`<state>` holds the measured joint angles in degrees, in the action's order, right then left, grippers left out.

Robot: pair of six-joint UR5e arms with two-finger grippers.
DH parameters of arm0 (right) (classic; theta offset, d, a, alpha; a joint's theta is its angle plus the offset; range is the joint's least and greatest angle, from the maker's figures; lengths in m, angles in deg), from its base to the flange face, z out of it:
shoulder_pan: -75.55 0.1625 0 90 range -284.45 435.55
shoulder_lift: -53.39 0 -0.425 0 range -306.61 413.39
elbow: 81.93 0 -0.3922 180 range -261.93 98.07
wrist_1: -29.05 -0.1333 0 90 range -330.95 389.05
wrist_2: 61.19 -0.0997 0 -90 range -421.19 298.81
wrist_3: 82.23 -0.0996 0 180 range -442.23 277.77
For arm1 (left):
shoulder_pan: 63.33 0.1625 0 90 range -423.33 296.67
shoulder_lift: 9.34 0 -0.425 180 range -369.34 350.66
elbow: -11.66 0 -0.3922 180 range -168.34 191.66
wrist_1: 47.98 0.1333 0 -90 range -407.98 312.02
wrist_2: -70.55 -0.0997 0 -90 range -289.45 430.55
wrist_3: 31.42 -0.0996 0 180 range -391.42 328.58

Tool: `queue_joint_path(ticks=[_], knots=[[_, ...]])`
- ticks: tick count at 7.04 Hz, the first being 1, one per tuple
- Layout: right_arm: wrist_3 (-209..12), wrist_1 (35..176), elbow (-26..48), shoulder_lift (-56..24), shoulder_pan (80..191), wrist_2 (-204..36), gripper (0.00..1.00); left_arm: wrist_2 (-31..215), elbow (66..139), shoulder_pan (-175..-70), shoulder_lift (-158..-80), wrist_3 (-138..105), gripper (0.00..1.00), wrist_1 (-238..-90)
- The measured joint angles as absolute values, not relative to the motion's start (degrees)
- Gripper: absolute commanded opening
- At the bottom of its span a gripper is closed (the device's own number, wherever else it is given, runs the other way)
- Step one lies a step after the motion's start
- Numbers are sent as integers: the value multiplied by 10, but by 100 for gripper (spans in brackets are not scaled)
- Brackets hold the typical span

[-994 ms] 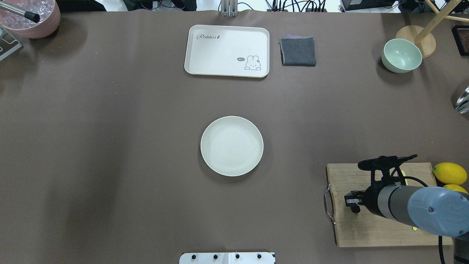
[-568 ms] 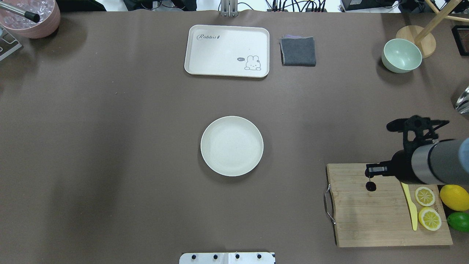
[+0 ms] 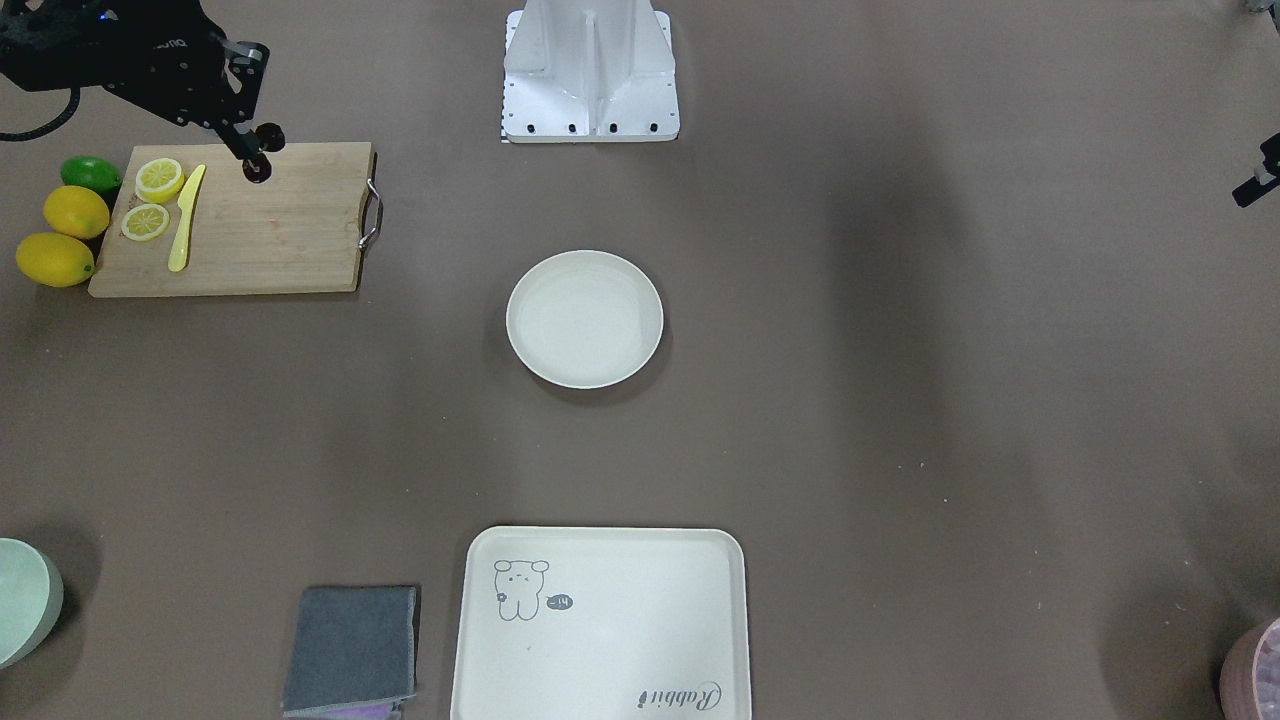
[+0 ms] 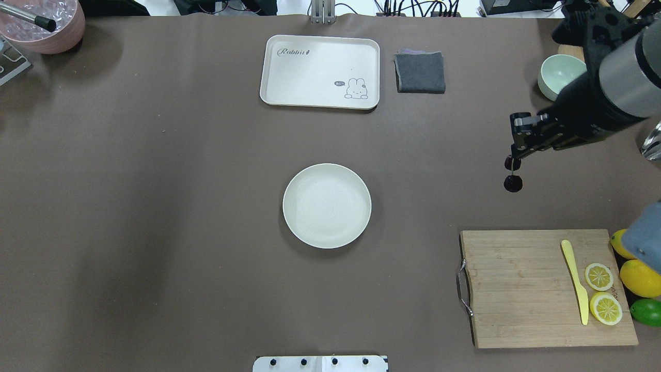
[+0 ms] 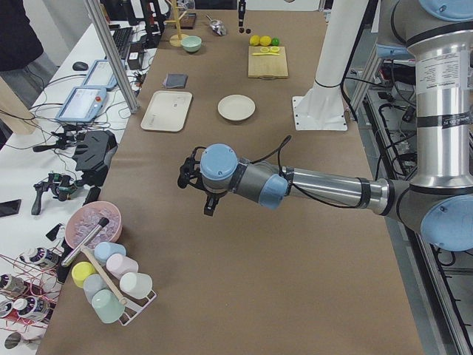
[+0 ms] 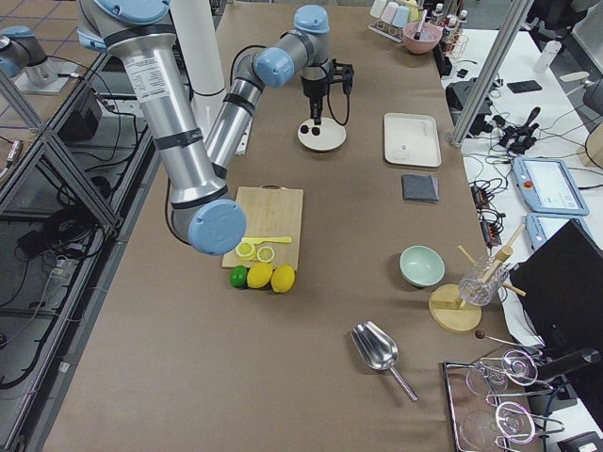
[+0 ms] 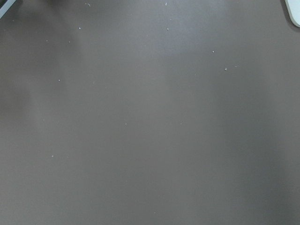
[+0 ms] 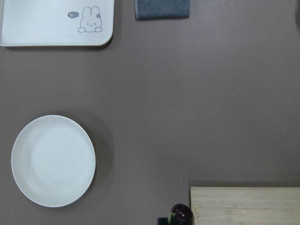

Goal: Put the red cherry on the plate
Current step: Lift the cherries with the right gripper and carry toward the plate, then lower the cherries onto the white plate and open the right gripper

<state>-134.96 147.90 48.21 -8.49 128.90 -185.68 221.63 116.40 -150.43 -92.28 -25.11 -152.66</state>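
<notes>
The red cherry (image 4: 513, 183), a dark pair on a short stem, hangs from my right gripper (image 4: 512, 155), which is shut on the stem. It hangs in the air over bare table, beyond the cutting board and well to the right of the plate (image 4: 327, 205). The front-facing view shows the same gripper (image 3: 245, 150) with the cherry (image 3: 258, 172) dangling below it. In the right wrist view the cherry (image 8: 181, 213) shows at the bottom edge and the empty plate (image 8: 53, 161) lies at the left. My left gripper (image 5: 196, 176) hovers over bare table; I cannot tell its state.
A wooden cutting board (image 4: 516, 289) holds a yellow knife (image 4: 575, 281) and lemon slices (image 4: 599, 276), with lemons (image 4: 640, 278) and a lime beside it. At the far side lie a cream tray (image 4: 320, 71), a grey cloth (image 4: 420, 72) and a green bowl (image 4: 556, 77).
My right gripper has risen from the cutting board with the cherry hanging from it and has swung toward the far side of the table. The plate has not moved.
</notes>
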Motion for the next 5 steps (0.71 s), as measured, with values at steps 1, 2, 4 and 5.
queue_joint_path(ticks=[1,2,4,5], knots=[[-1349,1505,422,-10,1281,-1843,0,2216,1164,-1504,-925,-247,98,-1526],[-1357,1513,361,49,1257,-1812,0,2216,1163,-1504,-927,-245,98,-1526],[-1414,1478,265,111,1186,-1743,0,2216,1162,-1504,-930,-244,98,-1526],[-1457,1438,230,121,1146,-1706,0,2215,1162,-1504,-930,-244,98,-1526]])
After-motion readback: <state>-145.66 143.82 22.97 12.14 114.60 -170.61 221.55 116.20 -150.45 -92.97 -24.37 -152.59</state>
